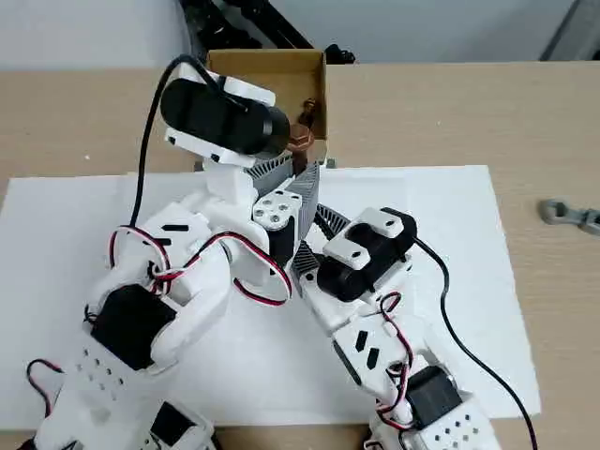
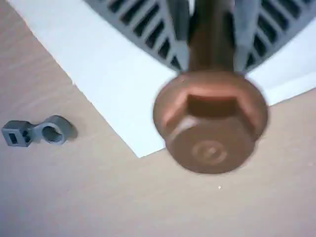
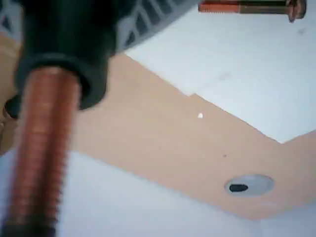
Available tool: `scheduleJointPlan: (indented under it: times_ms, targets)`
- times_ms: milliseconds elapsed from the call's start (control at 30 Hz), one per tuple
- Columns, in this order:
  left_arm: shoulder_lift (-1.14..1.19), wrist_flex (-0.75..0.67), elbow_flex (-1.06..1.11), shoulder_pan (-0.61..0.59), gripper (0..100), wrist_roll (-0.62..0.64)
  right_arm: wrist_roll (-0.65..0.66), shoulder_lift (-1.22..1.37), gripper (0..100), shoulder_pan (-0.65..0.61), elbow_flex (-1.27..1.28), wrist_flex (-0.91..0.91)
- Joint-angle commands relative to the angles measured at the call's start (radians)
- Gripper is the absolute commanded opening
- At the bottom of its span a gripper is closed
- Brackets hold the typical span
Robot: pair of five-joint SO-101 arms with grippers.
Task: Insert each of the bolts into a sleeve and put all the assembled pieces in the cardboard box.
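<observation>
Pale wooden table [image 1: 450, 103] under a white sheet [image 1: 422, 216] is your working ground. Your left gripper [image 2: 210, 34] is clamped on the shank of a copper bolt [image 2: 210, 123], just behind its flanged head. Your right gripper [image 3: 69, 22] appears closed around a black sleeve [image 3: 61, 64]. The thread still shows between the sleeve and the dark shank, so I judge the insertion only just begun.

Keep both axes in one line and press until the head seats against the sleeve. Then let one side go before you carry, or the arms will fight each other.

Seen from above, the joined pair hangs just at six o'clock of the cardboard box [image 1: 267, 58], which sits at twelve o'clock on the table. Its near wall is what you must lift over.

A second bolt [image 3: 247, 7] lies bare on the sheet, well apart from the pair. A grey link piece [image 1: 567, 214] rests at three o'clock on the wood, and a grey round plug [image 3: 249, 185] is set in the tabletop. Neither blocks you.
</observation>
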Motion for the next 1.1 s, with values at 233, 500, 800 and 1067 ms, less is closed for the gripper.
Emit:
scheduleJointPlan:
  times_ms: [233, 500, 800, 1067]
  targets:
    - [-0.018, -0.043, 0.042, -0.086, 1, 0.000, 0.009, -0.016, 0.3, 0.036, -0.044, -0.015]
    - [-0.017, -0.138, 0.131, -0.080, 1, 0.003, -0.052, -0.016, 0.3, 0.036, -0.044, -0.015]
    - [-0.018, -0.100, 0.174, -0.014, 1, 0.003, -0.049, -0.015, 0.3, 0.039, -0.044, -0.013]
    - [-0.038, -0.063, 0.171, -0.011, 1, 0.017, -0.051, -0.015, 0.3, 0.038, -0.044, -0.013]
